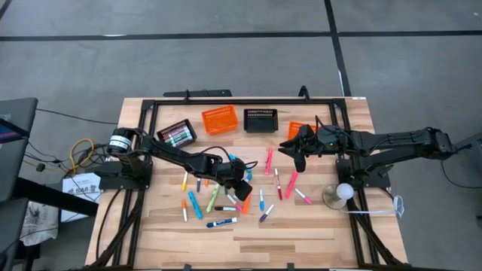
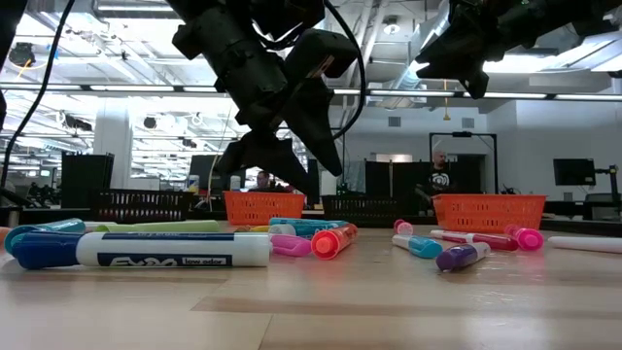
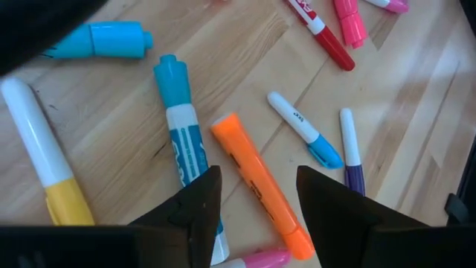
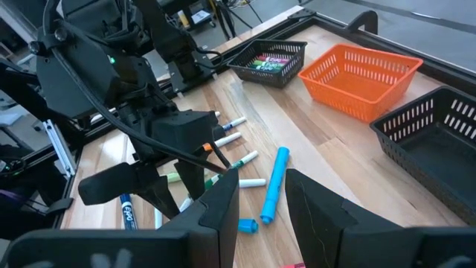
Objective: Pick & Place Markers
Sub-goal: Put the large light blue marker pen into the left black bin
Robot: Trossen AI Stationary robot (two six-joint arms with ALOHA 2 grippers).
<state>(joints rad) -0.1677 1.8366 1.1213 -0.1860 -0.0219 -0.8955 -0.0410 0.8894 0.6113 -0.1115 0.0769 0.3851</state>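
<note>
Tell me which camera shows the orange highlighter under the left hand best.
The left wrist view: the orange highlighter lies full length between the open left hand's fingers. The high view shows only an orange sliver beside that hand; I cannot pick it out in the other views.

A robotics lab in an open industrial hall. Beyond the wooden desk stand dark monitors, exposed ceiling ducts and a person.
</note>
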